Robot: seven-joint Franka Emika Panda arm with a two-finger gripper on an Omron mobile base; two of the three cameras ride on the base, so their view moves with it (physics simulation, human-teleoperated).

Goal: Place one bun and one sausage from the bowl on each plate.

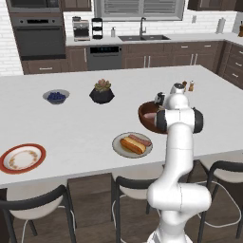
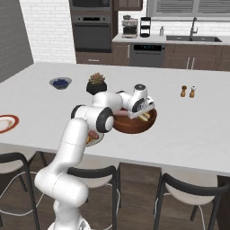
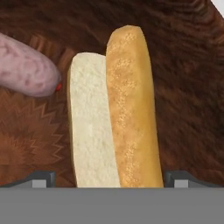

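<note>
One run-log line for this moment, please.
phase: reach | jaws: open astride bun | bowl: bun, sausage | grey plate: filled | red-rimmed plate: pending

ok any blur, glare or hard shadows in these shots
Hand view: sharp up close, bun crust and bowl wood grain crisp, no glare. Left base view: soft and low in detail, faint shadows under the grey plate. Right base view: even light, the far counter slightly soft.

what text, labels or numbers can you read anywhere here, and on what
No words, labels or numbers can be read in any view.
The wall oven, dishwasher and coffee machine panels carry no legible marks; too small and blurred.
The bun, bowl and plates are plain.
</note>
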